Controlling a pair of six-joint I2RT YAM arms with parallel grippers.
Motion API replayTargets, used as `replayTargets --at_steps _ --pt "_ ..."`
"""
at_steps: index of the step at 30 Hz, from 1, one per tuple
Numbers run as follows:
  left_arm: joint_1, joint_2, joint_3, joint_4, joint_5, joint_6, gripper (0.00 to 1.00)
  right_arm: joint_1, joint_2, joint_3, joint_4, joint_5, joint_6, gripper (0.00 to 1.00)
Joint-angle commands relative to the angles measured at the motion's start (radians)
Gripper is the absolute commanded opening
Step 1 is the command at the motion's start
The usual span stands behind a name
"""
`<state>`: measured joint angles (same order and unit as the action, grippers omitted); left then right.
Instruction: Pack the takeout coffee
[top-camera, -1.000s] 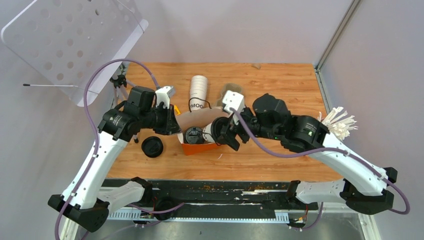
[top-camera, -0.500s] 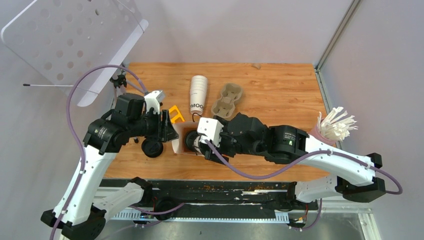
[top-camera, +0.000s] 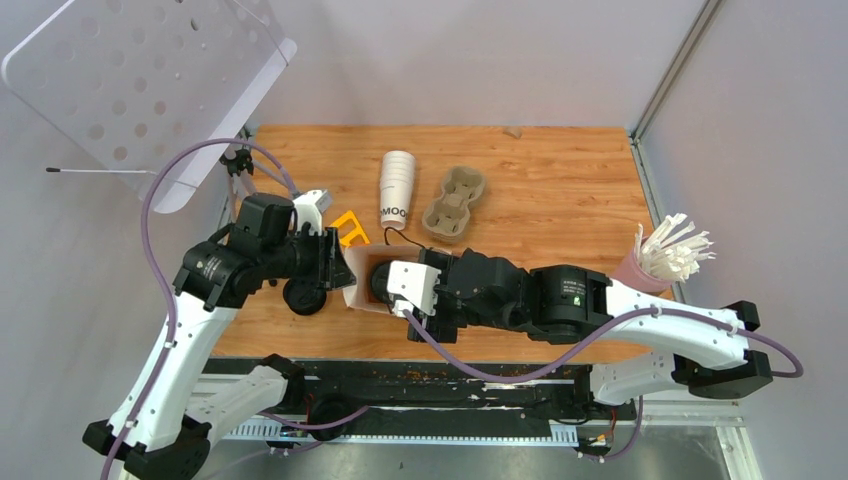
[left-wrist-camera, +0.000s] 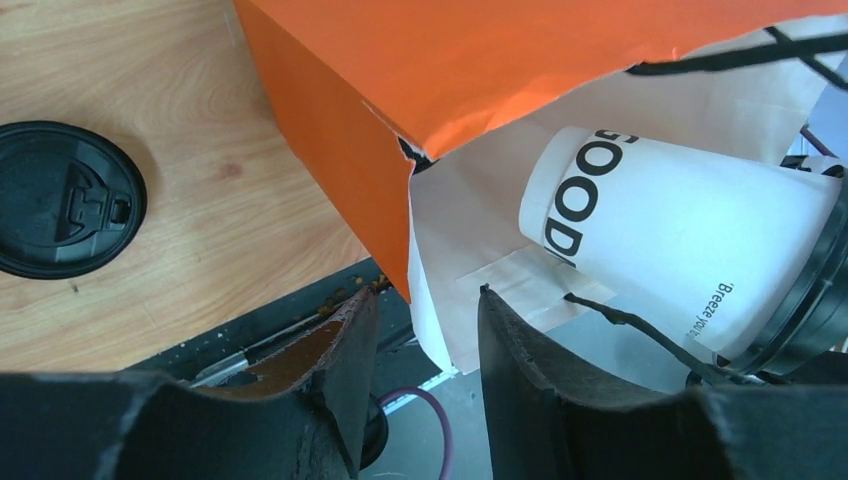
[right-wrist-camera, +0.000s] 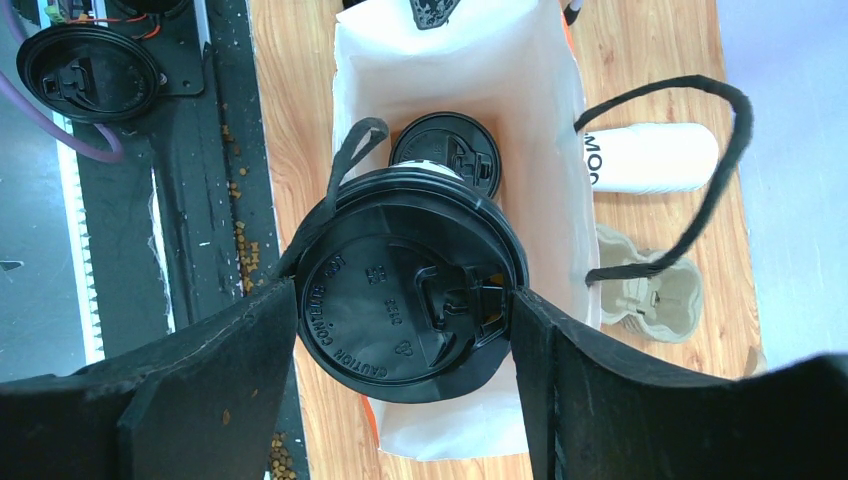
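The takeout coffee (right-wrist-camera: 405, 285), a white cup with dark lettering (left-wrist-camera: 680, 235) and a black lid, sits tilted in the mouth of the orange paper bag (left-wrist-camera: 330, 130). My right gripper (right-wrist-camera: 405, 305) is shut on it, one finger on each side of the lid. A second lidded cup (right-wrist-camera: 447, 150) lies deeper in the bag's white inside (right-wrist-camera: 450, 60). My left gripper (left-wrist-camera: 425, 300) is open at the bag's left rim; the torn edge hangs loose between its fingers. From above, the bag (top-camera: 358, 272) lies between both grippers.
A loose black lid (top-camera: 303, 297) lies on the table left of the bag. Behind it are a stack of lidless white cups (top-camera: 397, 185) and a pulp cup carrier (top-camera: 455, 203). A pink holder of white sticks (top-camera: 665, 255) stands at the right edge.
My right arm has swung left and pushed the cup into the bag. The left gripper has opened around the bag's edge.
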<state>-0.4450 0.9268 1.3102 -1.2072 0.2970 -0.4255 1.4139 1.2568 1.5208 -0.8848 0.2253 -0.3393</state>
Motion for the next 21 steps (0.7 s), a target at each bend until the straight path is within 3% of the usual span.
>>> replayTargets --at_steps 1,10,21 --pt "-0.003 -0.024 -0.03 0.05 0.043 -0.006 0.47 0.029 -0.015 0.002 0.0 0.054 -0.025 0.68" --pt "-0.003 -0.047 -0.073 0.15 0.053 0.056 0.12 0.037 -0.062 -0.068 0.027 0.136 -0.08 0.68" --pt "-0.003 -0.072 -0.107 0.226 0.104 0.198 0.03 0.036 -0.094 -0.121 0.063 0.236 -0.131 0.69"
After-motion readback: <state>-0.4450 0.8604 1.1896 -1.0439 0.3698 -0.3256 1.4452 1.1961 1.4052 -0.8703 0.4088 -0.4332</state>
